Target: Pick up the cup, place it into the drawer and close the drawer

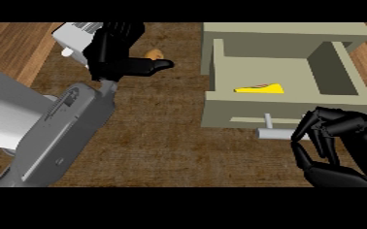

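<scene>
Drawer (283, 80) is open on the counter (165, 140), yellow cup (259, 89) inside. Left hand (114, 53) is up at top left over a white object (75, 36), mostly hidden; can't tell if its fingers grip it. Right hand (326, 143) sits by the drawer handle (276, 133), fingers curled, empty, probably staged to push it shut.

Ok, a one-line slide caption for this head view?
Left hand reaches over the counter; right hand curls by the open drawer's handle, a yellow cup inside.
</scene>
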Robot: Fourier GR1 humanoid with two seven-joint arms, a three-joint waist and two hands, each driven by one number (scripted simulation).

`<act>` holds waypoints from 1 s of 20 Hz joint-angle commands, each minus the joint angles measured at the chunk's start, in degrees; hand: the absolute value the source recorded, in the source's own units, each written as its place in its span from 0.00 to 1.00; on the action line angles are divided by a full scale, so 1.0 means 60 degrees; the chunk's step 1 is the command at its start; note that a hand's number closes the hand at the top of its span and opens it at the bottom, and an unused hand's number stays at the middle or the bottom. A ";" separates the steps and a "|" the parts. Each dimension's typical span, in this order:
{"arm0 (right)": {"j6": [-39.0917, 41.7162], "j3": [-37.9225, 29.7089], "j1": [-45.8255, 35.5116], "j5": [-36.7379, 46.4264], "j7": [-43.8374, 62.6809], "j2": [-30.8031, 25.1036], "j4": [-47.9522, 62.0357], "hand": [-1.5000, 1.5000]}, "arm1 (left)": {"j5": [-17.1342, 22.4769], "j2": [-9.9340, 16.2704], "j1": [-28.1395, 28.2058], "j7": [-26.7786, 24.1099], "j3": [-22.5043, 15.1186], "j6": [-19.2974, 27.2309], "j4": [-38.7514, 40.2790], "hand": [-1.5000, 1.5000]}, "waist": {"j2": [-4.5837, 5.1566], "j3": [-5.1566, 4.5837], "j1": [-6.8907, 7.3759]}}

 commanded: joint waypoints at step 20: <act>-0.2170 0.2312 -0.2399 0.7107 -0.3511 -0.0101 0.6570 0.00 | 0.0284 0.1967 0.5519 -0.0799 0.1947 -0.3209 -0.2762 0.00 | 0.0123 0.0002 -0.0139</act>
